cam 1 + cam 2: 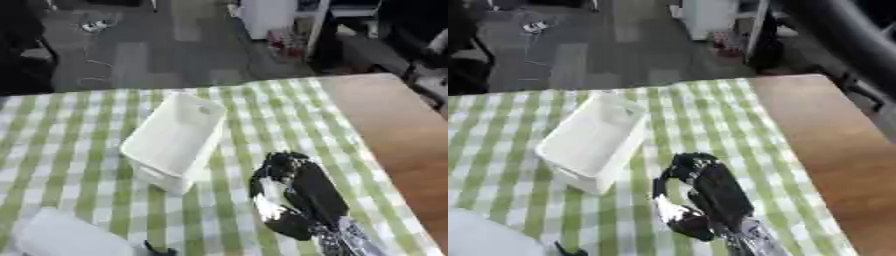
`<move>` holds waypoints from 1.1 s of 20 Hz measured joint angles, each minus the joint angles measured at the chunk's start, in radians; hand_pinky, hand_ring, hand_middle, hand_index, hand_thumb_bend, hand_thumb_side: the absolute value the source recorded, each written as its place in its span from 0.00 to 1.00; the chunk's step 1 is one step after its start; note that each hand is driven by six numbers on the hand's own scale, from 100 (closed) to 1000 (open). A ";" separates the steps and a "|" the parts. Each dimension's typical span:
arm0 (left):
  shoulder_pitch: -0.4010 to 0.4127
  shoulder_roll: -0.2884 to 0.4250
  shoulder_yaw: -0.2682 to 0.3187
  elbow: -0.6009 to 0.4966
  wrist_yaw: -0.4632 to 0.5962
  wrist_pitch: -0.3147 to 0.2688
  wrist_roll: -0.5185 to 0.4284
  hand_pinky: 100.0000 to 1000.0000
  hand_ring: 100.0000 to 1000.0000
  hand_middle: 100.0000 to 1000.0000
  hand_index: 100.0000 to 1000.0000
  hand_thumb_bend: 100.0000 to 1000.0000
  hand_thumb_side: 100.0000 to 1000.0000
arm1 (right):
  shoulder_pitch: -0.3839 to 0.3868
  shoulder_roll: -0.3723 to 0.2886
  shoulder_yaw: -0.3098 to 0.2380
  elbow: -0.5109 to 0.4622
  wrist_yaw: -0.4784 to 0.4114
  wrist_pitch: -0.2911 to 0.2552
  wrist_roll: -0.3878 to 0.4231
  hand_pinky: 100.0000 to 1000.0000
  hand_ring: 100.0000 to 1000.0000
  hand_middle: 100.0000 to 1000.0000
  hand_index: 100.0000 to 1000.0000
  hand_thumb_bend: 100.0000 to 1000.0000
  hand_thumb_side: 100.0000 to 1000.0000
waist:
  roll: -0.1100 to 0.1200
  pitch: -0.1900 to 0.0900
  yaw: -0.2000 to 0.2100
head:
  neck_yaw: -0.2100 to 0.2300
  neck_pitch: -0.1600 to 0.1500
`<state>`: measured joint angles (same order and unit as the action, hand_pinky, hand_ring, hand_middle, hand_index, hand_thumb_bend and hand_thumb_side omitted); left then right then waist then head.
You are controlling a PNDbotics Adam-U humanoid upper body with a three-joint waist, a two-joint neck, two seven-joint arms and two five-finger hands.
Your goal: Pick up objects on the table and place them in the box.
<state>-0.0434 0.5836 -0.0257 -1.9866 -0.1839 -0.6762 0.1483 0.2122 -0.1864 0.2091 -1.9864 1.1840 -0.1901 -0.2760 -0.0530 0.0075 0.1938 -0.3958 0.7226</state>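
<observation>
Box: white box (175, 142) sits askew on the checked counter (70, 130).
Right hand: right hand (293, 192) beside it, fingers curled, holding nothing I can see.

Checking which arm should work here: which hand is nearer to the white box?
Right. The right hand hovers over the checked cloth just right of the white box, fingers curled, not touching it. The left hand just shows at the bottom edge of both views.
</observation>
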 measured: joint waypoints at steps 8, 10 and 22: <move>0.000 0.000 0.000 0.000 -0.001 0.000 -0.007 0.44 0.46 0.74 0.78 0.06 1.00 | 0.000 0.000 0.000 0.000 0.000 0.000 0.000 0.45 0.32 0.39 0.50 0.00 1.00 | 0.000 0.000 0.000 | 0.000 -0.003; -0.002 0.006 0.004 0.000 -0.020 -0.014 -0.038 0.47 0.48 0.77 0.82 0.07 1.00 | 0.000 0.000 -0.001 0.000 0.000 0.001 -0.001 0.45 0.32 0.39 0.50 0.00 1.00 | -0.002 0.000 0.000 | 0.000 0.003; 0.061 0.217 -0.007 0.000 -0.168 -0.163 -0.409 0.63 0.63 0.81 0.86 0.04 1.00 | 0.008 0.009 -0.030 0.000 0.005 0.029 -0.026 0.45 0.32 0.39 0.51 0.00 1.00 | -0.004 -0.002 0.007 | 0.011 0.047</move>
<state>0.0180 0.8009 -0.0323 -1.9866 -0.3523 -0.8396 -0.2604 0.2202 -0.1770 0.1790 -1.9864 1.1889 -0.1615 -0.3018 -0.0569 0.0051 0.2007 -0.3844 0.7700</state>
